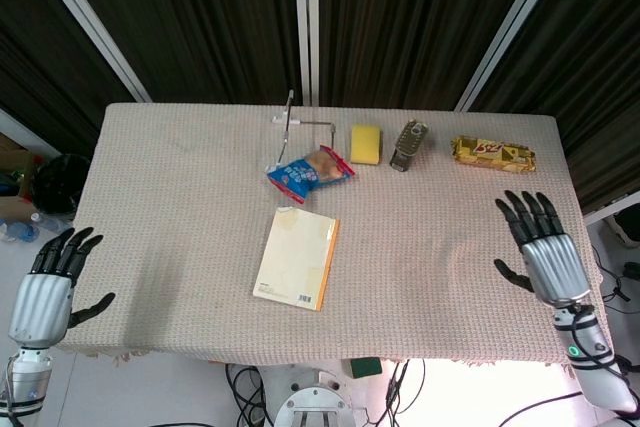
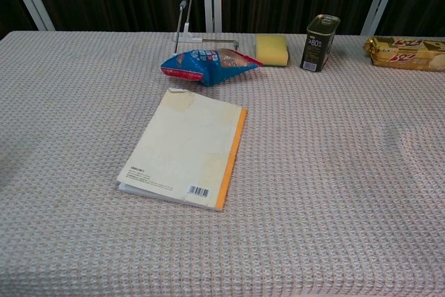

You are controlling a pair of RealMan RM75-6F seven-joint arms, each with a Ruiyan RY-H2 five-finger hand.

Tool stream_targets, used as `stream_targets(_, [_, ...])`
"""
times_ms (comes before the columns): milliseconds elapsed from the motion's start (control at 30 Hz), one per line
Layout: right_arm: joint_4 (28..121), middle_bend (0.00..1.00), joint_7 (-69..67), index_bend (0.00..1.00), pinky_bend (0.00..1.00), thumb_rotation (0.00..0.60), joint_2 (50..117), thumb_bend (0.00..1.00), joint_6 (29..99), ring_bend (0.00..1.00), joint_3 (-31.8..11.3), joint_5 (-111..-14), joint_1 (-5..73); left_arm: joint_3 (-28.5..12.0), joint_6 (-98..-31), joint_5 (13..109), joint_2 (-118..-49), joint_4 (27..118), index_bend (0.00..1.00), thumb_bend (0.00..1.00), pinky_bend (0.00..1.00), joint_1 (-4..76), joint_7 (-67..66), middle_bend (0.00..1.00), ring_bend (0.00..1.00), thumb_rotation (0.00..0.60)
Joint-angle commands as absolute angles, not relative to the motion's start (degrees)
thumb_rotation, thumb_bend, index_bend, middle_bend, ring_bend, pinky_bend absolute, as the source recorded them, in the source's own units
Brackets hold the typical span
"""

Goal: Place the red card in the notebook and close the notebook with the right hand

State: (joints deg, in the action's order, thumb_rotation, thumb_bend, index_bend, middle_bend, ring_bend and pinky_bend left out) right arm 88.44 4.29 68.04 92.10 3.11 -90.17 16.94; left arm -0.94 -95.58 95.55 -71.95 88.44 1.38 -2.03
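The notebook [image 1: 298, 258] [image 2: 185, 147] lies closed and flat in the middle of the table, back cover up, orange spine to the right. No red card shows in either view. My right hand [image 1: 541, 248] hangs open by the table's right edge, fingers spread, far from the notebook. Off the front left corner my left hand [image 1: 48, 281] is open too, holding nothing. Neither hand appears in the chest view.
Behind the notebook lies a blue snack bag [image 1: 311, 172] [image 2: 206, 65], with a thin metal stand [image 1: 291, 119] behind it. Along the far edge sit a yellow sponge [image 1: 365, 144], a dark can [image 1: 406, 144] and a yellow wrapped bar [image 1: 492, 154]. The table has a beige woven cloth [image 1: 180, 197].
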Motion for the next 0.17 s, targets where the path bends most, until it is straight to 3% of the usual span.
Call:
stream_targets(33, [85.69, 0.01, -2.43, 0.00, 0.00, 0.600, 65.47, 0.15, 95.23, 0.00, 5.83, -89.02, 11.21, -0.80, -94.94, 95.06, -72.15, 88.48, 0.18, 0.02, 0.16, 1.42, -1.99, 0.13, 0.09, 0.600])
stream_targets(167, [83.14, 0.00, -6.54, 0.00, 0.00, 0.600, 65.43, 0.17, 94.71, 0.00, 6.32, -89.25, 9.36, -0.50, -93.77, 94.50, -72.37, 88.52, 0.18, 0.02, 0.16, 1.61, -2.03, 0.13, 0.09, 0.600])
